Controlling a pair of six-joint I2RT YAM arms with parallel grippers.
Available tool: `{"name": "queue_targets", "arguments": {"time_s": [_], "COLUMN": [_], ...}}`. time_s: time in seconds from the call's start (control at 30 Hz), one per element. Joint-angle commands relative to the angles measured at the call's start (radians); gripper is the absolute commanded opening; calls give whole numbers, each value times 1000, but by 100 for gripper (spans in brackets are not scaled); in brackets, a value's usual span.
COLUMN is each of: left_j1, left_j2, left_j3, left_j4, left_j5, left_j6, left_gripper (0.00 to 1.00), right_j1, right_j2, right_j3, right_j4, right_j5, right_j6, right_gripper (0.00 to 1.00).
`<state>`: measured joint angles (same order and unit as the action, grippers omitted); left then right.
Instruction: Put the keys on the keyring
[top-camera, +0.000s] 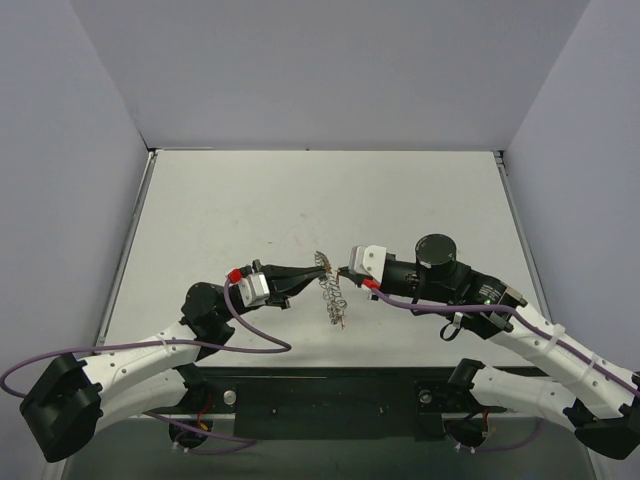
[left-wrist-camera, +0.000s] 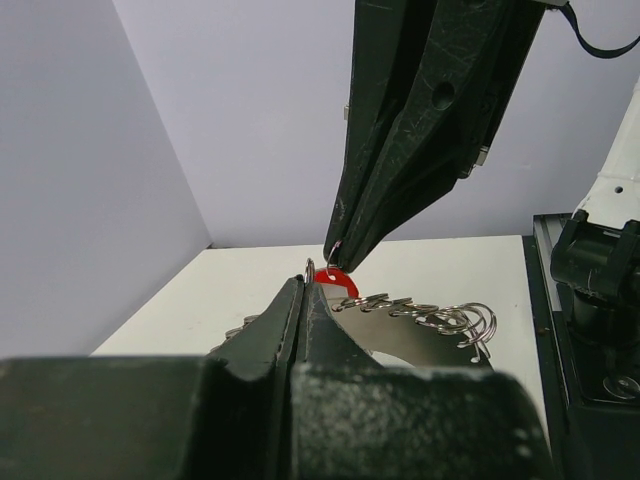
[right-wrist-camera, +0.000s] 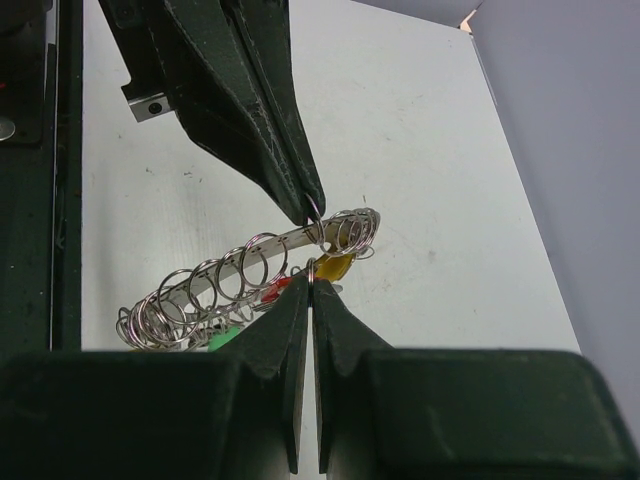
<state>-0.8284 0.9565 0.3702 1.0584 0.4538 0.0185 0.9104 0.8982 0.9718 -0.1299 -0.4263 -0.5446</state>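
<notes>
Right wrist view: left fingers (right-wrist-camera: 270, 130) and right fingers (right-wrist-camera: 270, 345), both narrowed tight, pinch adjoining keyring (right-wrist-camera: 240, 270) loops; you should part them gently, without twisting.

No legible text, label, brand, number or sign found in any of the three views.
</notes>
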Motion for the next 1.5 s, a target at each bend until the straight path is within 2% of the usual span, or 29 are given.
{"name": "queue_targets", "arguments": {"time_s": [0.0, 0.43, 1.47], "left_j1": [5, 5, 5], "left_j2": [-19, -12, -16], "left_j3": [9, 18, 21], "left_j4": [110, 106, 78], "left_j5": [8, 43, 20], "left_j6": [-12, -46, -23], "left_gripper": [0, 0, 0], "right_j1": [-5, 1, 2], "right_j2": [-16, -4, -4], "right_j3": [-15, -12, 1], "right_j4": [87, 111, 73], "right_j5": [-6, 1, -40], "right_j6": [40, 51, 35], "right_gripper": [0, 0, 0]}}
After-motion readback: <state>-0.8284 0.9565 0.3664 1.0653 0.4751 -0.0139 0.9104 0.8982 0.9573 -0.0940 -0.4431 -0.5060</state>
